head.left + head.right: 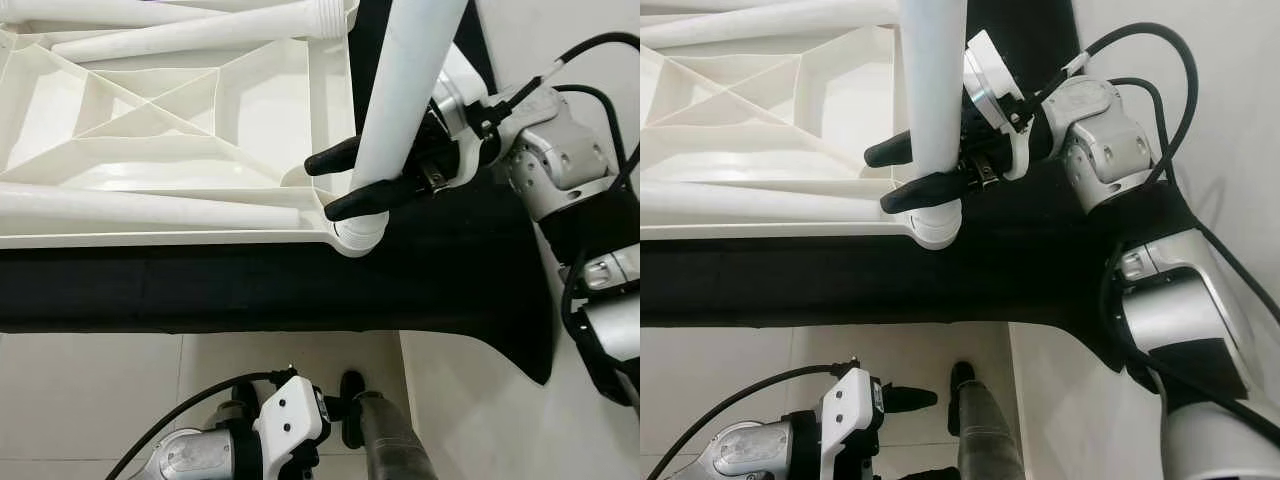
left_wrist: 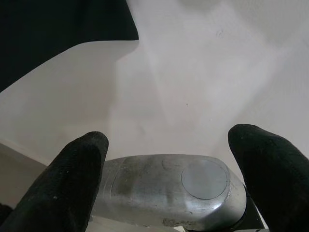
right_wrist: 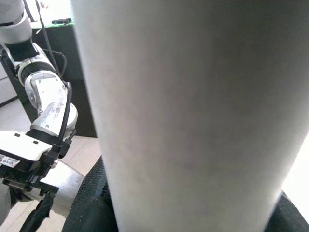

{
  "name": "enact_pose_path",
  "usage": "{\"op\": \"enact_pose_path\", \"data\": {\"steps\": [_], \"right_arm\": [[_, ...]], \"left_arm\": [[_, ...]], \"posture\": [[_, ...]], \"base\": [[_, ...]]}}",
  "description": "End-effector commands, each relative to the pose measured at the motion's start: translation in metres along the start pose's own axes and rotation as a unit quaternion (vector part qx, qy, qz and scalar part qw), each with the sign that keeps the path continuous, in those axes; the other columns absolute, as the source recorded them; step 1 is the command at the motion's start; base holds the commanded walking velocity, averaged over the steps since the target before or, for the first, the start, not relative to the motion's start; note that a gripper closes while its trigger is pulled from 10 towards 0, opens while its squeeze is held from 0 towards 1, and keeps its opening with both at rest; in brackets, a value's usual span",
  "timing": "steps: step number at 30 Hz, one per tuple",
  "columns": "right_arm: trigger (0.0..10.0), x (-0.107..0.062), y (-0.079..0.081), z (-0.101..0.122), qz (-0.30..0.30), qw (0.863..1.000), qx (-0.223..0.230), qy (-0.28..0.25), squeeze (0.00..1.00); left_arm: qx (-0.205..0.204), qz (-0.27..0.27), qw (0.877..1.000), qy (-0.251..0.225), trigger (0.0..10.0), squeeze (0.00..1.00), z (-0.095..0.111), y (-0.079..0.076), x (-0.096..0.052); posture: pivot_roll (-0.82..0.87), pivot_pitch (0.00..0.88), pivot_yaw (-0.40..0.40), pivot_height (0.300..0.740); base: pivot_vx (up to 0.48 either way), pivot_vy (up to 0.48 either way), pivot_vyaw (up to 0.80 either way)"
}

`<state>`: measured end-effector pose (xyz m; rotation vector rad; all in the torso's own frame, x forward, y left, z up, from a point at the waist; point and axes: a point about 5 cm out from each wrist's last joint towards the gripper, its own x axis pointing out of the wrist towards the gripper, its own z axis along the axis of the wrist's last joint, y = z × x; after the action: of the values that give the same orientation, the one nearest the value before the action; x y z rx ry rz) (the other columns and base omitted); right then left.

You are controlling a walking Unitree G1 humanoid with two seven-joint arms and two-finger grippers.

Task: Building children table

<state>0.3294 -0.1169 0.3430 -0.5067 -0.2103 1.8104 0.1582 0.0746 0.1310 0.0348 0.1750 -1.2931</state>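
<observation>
The white plastic table top lies upside down on a black cloth, its ribbed underside facing up. A white table leg stands upright in the near right corner socket. My right gripper is shut on this leg just above the socket, one black finger on each side; the leg fills the right wrist view. My left gripper hangs low over the floor, open, its fingers apart on either side of a grey metal part.
Two more white legs lie across the far side of the table top, and another leg lies along its near edge. Pale floor tiles lie below the cloth. A white surface stands at the right.
</observation>
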Motion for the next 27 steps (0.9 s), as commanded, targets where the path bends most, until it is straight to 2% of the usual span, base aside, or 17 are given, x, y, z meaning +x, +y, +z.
{"op": "enact_pose_path", "data": {"steps": [1, 5, 8, 13, 21, 27], "right_arm": [[10.0, 0.005, 0.008, -0.018, 0.024, 0.999, 0.034, 0.023, 0.0], [10.0, 0.008, 0.011, -0.019, 0.038, 0.998, 0.033, 0.024, 0.0], [10.0, 0.031, 0.029, -0.019, 0.113, 0.993, 0.015, 0.031, 0.0], [10.0, 0.042, 0.038, -0.021, 0.147, 0.988, 0.017, 0.033, 0.0], [10.0, 0.041, 0.034, -0.022, 0.138, 0.99, 0.016, 0.034, 0.0], [10.0, 0.026, 0.018, -0.015, 0.09, 0.996, 0.016, 0.017, 0.0]], "left_arm": [[-0.014, -0.008, 1.0, 0.001, 10.0, 0.0, -0.004, -0.006, 0.0], [-0.015, -0.008, 1.0, 0.001, 10.0, 0.0, -0.004, -0.006, 0.0], [-0.015, -0.007, 1.0, 0.002, 10.0, 0.0, -0.004, -0.008, -0.001], [-0.015, -0.008, 1.0, 0.004, 10.0, 0.0, -0.005, -0.009, -0.002], [-0.015, -0.01, 1.0, 0.006, 10.0, 0.0, -0.006, -0.01, -0.001], [-0.013, -0.009, 1.0, 0.004, 10.0, 0.0, -0.005, -0.009, 0.0]], "posture": [[0.03, 0.483, -0.044, 0.74], [0.03, 0.483, -0.044, 0.74], [0.05, 0.48, -0.036, 0.74], [0.05, 0.477, -0.036, 0.74], [0.05, 0.47, -0.039, 0.74], [0.05, 0.475, -0.043, 0.74]], "base": [[0.0, 0.0, 0.0], [0.0, 0.0, 0.0], [0.0, 0.0, 0.0], [0.0, 0.0, 0.0], [0.0, 0.0, 0.0], [0.0, 0.0, 0.0]]}}
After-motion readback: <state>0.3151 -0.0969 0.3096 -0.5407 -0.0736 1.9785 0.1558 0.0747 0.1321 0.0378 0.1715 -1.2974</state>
